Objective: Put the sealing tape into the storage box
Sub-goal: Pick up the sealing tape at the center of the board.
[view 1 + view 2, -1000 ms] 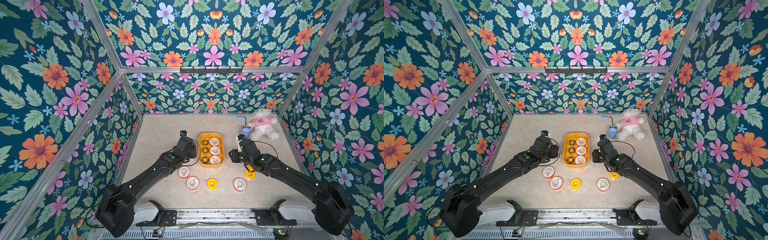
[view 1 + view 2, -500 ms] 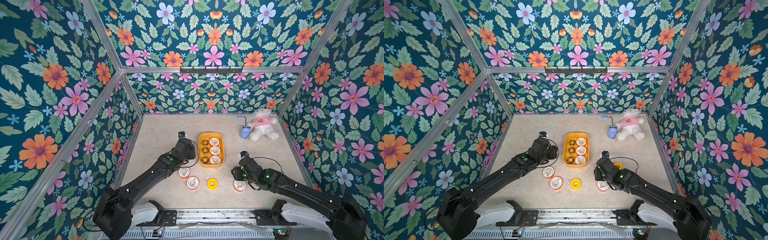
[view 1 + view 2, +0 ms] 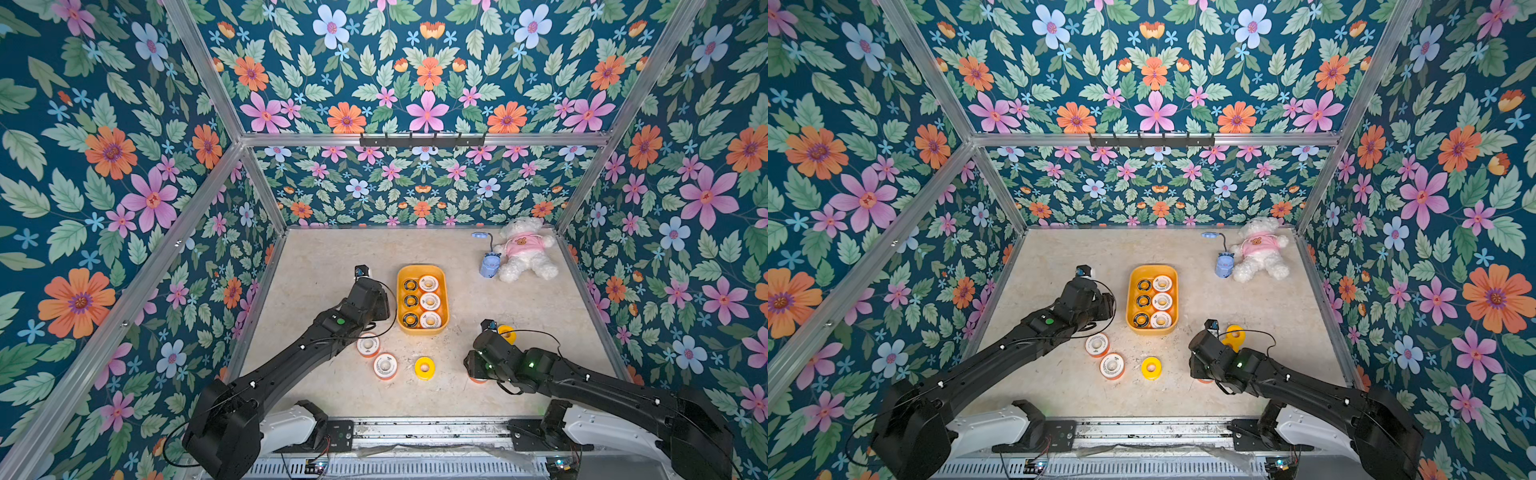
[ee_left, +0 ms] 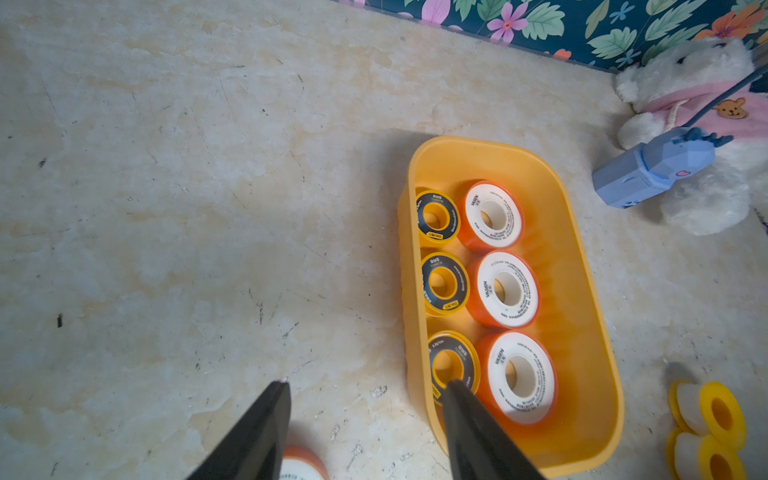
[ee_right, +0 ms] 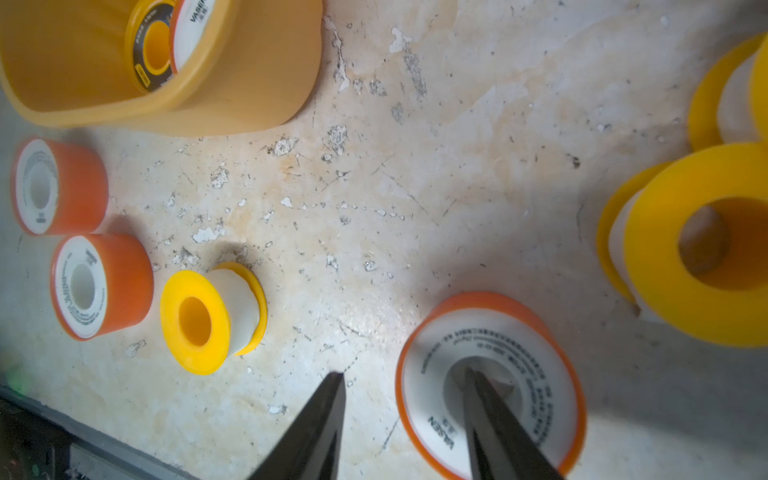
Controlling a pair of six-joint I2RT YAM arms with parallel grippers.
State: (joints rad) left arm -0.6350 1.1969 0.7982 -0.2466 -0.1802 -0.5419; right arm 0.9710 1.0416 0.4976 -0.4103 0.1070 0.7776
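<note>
The storage box (image 3: pixel 422 269), a shallow yellow tray, holds three black-and-yellow rings (image 4: pixel 444 283) and three white-faced orange rolls (image 4: pixel 507 289) of sealing tape. Two white-and-orange rolls (image 3: pixel 368 345) and a yellow roll (image 3: pixel 424 368) lie loose in front of it; two more yellow rolls (image 3: pixel 506 332) lie to the right. My right gripper (image 5: pixel 404 374) is open over another white-and-orange roll (image 5: pixel 490 336), one finger above its hole, the other outside its rim. My left gripper (image 4: pixel 369 383) hangs open and empty beside the box's left wall (image 4: pixel 409 291).
A white teddy bear in a pink shirt (image 3: pixel 523 249) and a blue gadget (image 3: pixel 489 264) lie at the back right corner. Floral walls close in three sides. A metal rail (image 3: pixel 415 432) with the arm bases runs along the front edge.
My right arm has swung from beside the box toward the front, down over the white-and-orange roll, and its jaws have opened wider. The left arm has hardly moved.
</note>
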